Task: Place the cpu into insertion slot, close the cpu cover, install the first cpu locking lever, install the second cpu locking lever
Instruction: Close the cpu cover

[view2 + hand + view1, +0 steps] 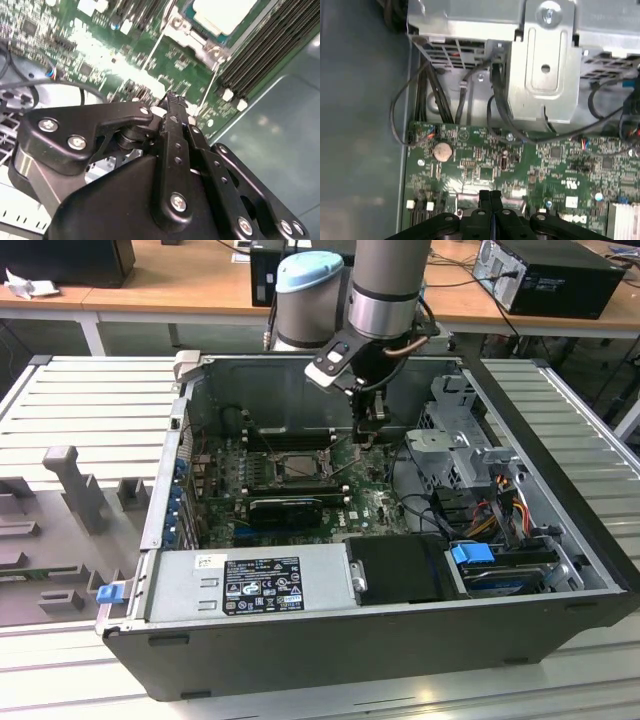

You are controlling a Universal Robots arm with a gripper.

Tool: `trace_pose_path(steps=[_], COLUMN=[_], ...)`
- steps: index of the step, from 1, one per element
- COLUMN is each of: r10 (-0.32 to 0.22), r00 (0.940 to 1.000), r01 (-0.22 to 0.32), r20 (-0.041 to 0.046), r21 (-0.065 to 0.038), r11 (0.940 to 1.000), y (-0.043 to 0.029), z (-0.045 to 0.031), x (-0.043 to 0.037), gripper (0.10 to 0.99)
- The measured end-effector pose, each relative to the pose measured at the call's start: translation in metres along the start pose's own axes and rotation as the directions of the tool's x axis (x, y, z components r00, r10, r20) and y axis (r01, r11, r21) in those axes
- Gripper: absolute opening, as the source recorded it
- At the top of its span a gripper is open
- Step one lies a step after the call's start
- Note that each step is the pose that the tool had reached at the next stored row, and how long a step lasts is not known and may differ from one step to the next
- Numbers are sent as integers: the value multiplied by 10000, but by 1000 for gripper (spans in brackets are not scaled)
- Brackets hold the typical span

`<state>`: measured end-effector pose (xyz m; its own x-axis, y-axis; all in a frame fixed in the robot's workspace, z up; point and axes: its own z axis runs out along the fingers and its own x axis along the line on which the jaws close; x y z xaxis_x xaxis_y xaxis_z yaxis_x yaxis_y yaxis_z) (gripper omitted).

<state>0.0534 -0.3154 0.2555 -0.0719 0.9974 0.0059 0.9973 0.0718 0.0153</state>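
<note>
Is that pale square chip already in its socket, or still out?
In. In the second wrist view the cpu lies flat inside the insertion slot, silvery metal framing its edges.

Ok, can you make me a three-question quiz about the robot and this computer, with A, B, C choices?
1. Where is the gripper?
A. over the board inside the case
B. outside the case
C. on a desk behind

2. What colour is the board?
A. red
B. green
C. yellow

3. The gripper's fingers are:
A. wide open
B. shut
C. holding a cup

Answers:
1 A, it hangs over the board, to the exterior view's right of the slot.
2 B, the board looks green in every view.
3 B, both wrist views show the fingers pressed together.
</note>
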Motion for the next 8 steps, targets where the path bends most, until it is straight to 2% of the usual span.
trace_pose_path(steps=[5,8], r10=[-95,-111], r00=[10000,9999], r01=[95,111], r20=[8,12], r21=[26,101], r11=[10000,9999], y=[152,182], z=[20,109], x=[-10,-13], gripper=[106,106])
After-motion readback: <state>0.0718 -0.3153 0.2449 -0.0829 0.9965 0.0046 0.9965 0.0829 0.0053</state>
